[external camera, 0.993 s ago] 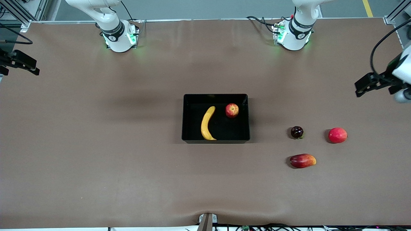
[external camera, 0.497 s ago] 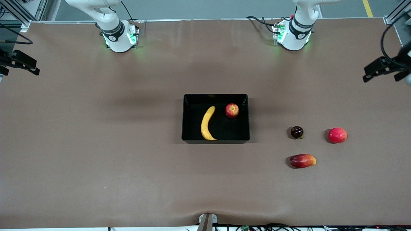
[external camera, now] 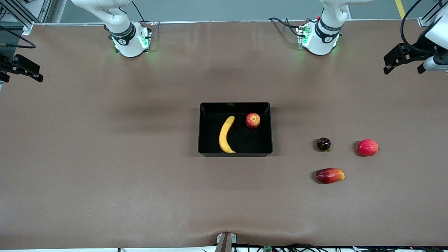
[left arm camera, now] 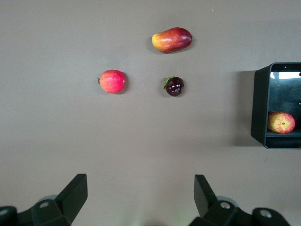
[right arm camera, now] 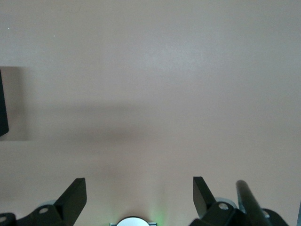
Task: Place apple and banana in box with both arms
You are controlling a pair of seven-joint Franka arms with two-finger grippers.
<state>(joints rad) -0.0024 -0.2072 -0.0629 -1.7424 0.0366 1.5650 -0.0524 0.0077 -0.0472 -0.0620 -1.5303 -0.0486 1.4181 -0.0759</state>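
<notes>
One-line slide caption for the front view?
Apple and banana lie in the box; left gripper and right gripper open at table ends.

Counted one box (external camera: 235, 105), one banana (external camera: 225, 134), one apple (external camera: 252, 120), three other fruits, two arms.

Black box (external camera: 200, 129); yellow banana (external camera: 225, 134); red-yellow streaked apple (external camera: 252, 120); brown table (external camera: 105, 157).
</notes>
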